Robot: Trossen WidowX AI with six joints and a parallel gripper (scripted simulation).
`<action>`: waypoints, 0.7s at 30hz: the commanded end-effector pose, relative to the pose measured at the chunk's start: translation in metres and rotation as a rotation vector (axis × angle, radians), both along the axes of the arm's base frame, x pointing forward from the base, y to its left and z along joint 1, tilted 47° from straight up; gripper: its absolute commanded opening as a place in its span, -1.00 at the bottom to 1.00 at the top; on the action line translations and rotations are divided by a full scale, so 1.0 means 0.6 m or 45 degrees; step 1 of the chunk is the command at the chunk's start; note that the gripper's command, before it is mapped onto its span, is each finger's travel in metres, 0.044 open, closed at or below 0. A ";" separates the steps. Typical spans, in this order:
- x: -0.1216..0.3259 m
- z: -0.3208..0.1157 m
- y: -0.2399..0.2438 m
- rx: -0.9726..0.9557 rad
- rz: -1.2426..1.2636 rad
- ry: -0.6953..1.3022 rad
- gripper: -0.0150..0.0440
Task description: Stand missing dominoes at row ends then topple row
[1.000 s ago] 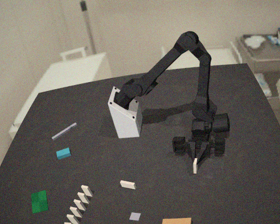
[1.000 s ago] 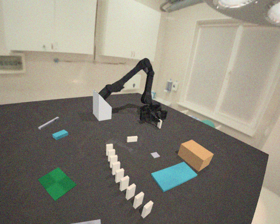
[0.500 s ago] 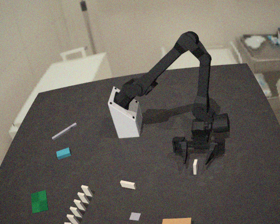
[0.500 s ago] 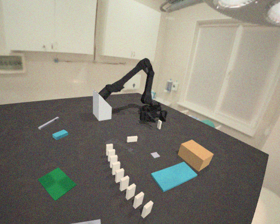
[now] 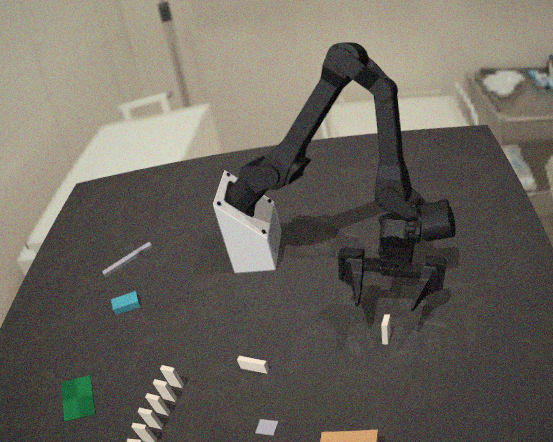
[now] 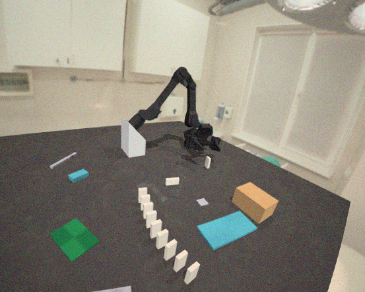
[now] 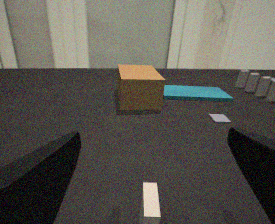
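Note:
My gripper is open and empty, its fingers spread wide on either side of, and a little behind and above, a loose white domino. That domino stands upright on the table, away from the row, touching neither finger. Another white domino lies on its long edge between it and the row. Several white dominoes stand in a slightly curved row, with a far end domino and a near end domino. Part of the row shows in the wrist view.
An orange box stands beside a flat blue slab. A small lilac square, green square, blue block and thin lilac bar lie on the table.

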State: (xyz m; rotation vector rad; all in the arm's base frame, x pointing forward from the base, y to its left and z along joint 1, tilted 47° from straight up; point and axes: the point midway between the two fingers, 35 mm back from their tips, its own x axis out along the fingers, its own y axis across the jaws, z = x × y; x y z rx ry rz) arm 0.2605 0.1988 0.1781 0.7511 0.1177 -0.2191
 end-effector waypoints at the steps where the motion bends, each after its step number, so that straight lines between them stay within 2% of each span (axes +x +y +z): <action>1: 0.022 0.000 0.014 -0.214 0.149 0.137 1.00; 5: 0.048 -0.008 0.037 -0.590 0.470 0.355 1.00; 10: 0.065 -0.010 0.057 -0.899 0.877 0.490 1.00; 17: 0.065 -0.003 0.063 -1.224 1.511 0.505 1.00; 21: 0.054 0.002 0.043 -1.318 1.901 0.432 1.00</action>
